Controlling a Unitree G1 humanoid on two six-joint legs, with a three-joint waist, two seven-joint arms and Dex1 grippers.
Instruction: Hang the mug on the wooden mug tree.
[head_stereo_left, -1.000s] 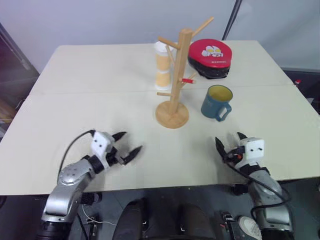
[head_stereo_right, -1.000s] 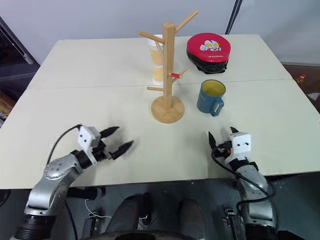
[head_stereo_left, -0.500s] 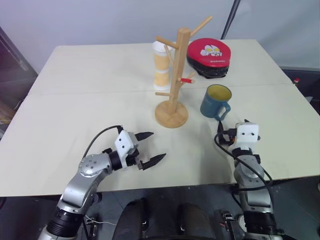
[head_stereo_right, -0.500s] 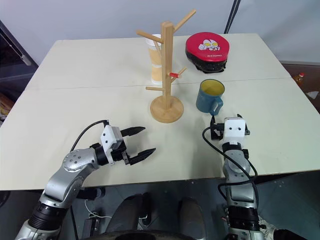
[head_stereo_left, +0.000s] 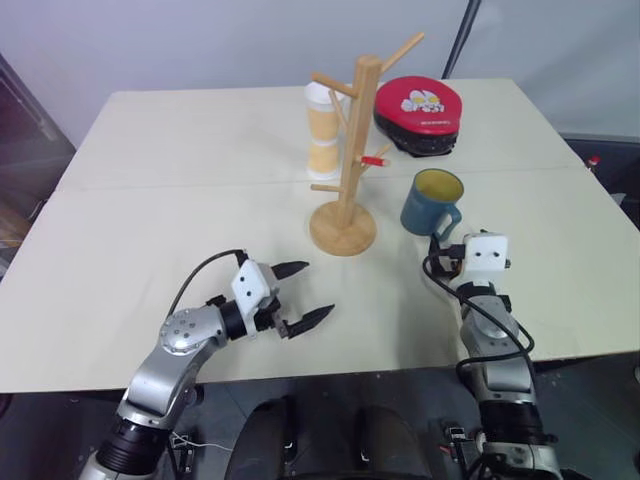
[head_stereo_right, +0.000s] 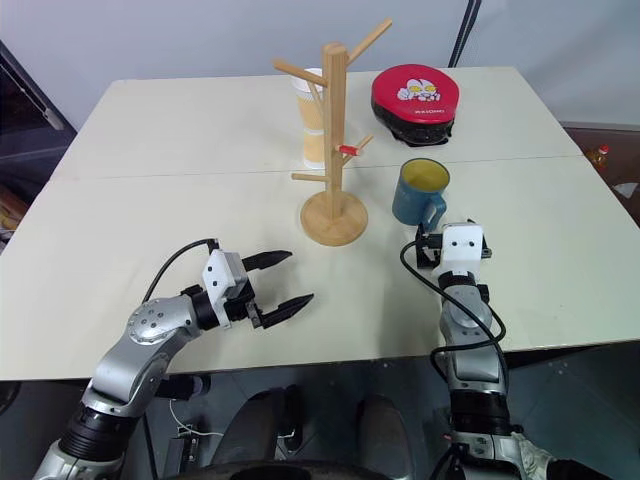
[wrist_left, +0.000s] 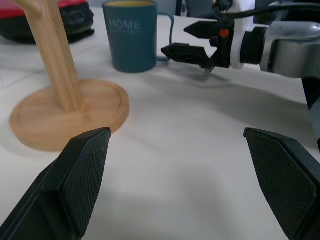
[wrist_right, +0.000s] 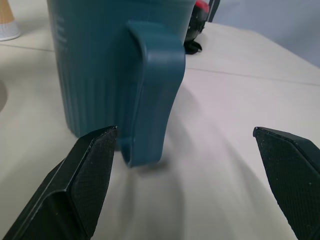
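So the mug (head_stereo_left: 432, 203) sat upright on the table (head_stereo_left: 150, 200), just to the right of the wooden mug tree (head_stereo_left: 350, 150) and about level with the tree's round base. Its loop handle faced back toward the robot, which I'd guess is exactly why the right gripper (wrist_right: 185, 175) was lined up where it was: close in on the near side of the mug, roughly level, fingers spread as wide as they go with nothing between them. In the right wrist view the handle stood just ahead of the gap and toward one finger, not yet between the pads. Looked to me like the reach-in step before a grab on the handle.

The left gripper (head_stereo_left: 297, 295) hung over the table on the near-left side of the tree, also spread wide and empty, pointing across toward the base. My read is it was parked there to steady the tree if needed, but that's a guess.

The mug itself: teal-blue with fine vertical ribbing on the wall, yellow inside, "HOME" printed on the side facing the left wrist camera, a chunky flat-strap handle. Beyond the tree were white-and-orange stacked cups (head_stereo_left: 324, 130) and a red-lidded case (head_stereo_left: 420, 112).
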